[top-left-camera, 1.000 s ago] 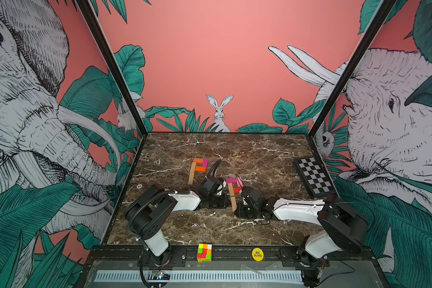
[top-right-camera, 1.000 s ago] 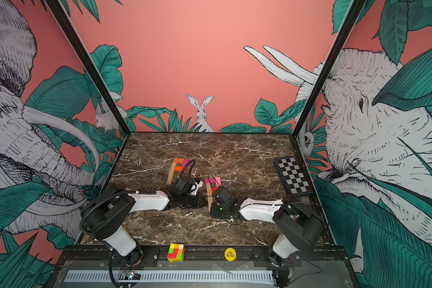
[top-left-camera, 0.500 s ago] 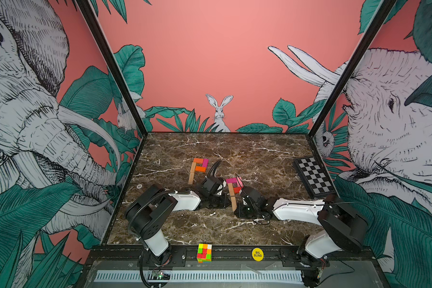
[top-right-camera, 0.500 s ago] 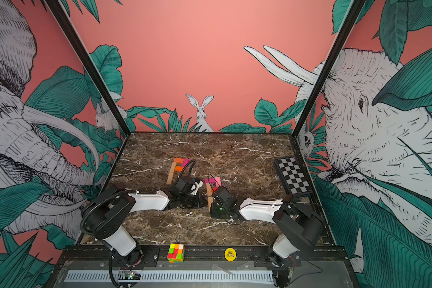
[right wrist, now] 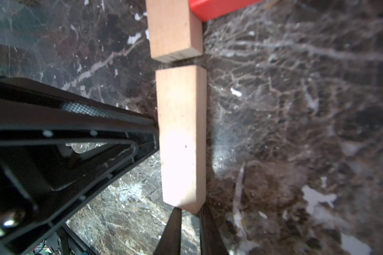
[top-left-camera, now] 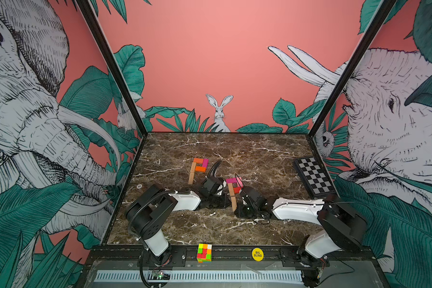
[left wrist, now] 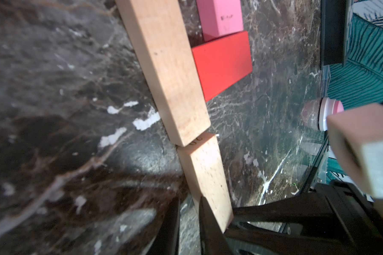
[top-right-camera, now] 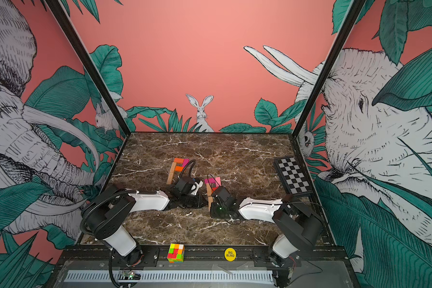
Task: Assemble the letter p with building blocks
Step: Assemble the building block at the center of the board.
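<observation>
Two groups of building blocks lie flat on the marble. The far group [top-left-camera: 197, 168] is orange, magenta and tan. The near group has a magenta block [top-left-camera: 231, 180], a pink block [left wrist: 219, 17], a red block [left wrist: 223, 61] and a stem of two tan blocks, the upper one [left wrist: 168, 72] and the lower one [right wrist: 181, 136]. My left gripper [left wrist: 188, 203] is shut, one finger against the lower tan block's side. My right gripper [right wrist: 189, 215] is shut, with its tips at that block's near end. Nothing sits between either pair of jaws.
A chessboard [top-left-camera: 313, 175] lies at the right edge. A multicoloured cube [top-left-camera: 204, 252] and a yellow disc [top-left-camera: 257, 254] sit on the front rail. A small white disc [top-left-camera: 139, 186] lies near the left wall. Both arms stretch low across the front half.
</observation>
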You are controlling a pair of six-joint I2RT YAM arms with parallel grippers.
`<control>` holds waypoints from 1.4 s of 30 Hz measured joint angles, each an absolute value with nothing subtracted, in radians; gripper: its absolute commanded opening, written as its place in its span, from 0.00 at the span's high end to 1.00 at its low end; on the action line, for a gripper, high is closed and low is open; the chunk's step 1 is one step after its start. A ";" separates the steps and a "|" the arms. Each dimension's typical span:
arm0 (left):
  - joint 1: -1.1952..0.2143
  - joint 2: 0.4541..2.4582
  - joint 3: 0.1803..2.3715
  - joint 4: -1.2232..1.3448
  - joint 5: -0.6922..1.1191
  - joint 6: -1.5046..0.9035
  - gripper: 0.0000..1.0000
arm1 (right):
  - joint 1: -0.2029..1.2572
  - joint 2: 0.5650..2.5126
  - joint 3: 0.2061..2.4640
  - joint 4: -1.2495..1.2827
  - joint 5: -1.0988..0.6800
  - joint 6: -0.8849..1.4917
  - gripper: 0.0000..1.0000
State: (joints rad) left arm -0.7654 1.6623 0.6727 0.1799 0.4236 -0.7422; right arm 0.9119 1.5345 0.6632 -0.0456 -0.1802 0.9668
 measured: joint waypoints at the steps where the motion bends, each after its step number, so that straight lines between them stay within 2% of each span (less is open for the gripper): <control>1: -0.765 1.662 0.673 0.181 0.424 -0.743 0.80 | 0.912 1.536 0.666 -0.050 -0.175 0.965 0.82; 29: -0.767 1.655 0.671 0.178 0.410 -0.752 0.79 | 0.911 1.533 0.682 -0.092 -0.165 0.936 0.81; 37: -0.767 1.588 0.670 0.132 0.396 -0.752 0.79 | 0.907 1.479 0.646 -0.096 -0.190 0.927 0.81; 40: -0.766 1.554 0.670 0.120 0.385 -0.751 0.80 | 0.886 1.446 0.646 -0.118 -0.191 0.912 0.82; 42: -0.765 1.550 0.670 0.118 0.384 -0.749 0.88 | 0.863 1.439 0.649 -0.132 -0.190 0.904 0.84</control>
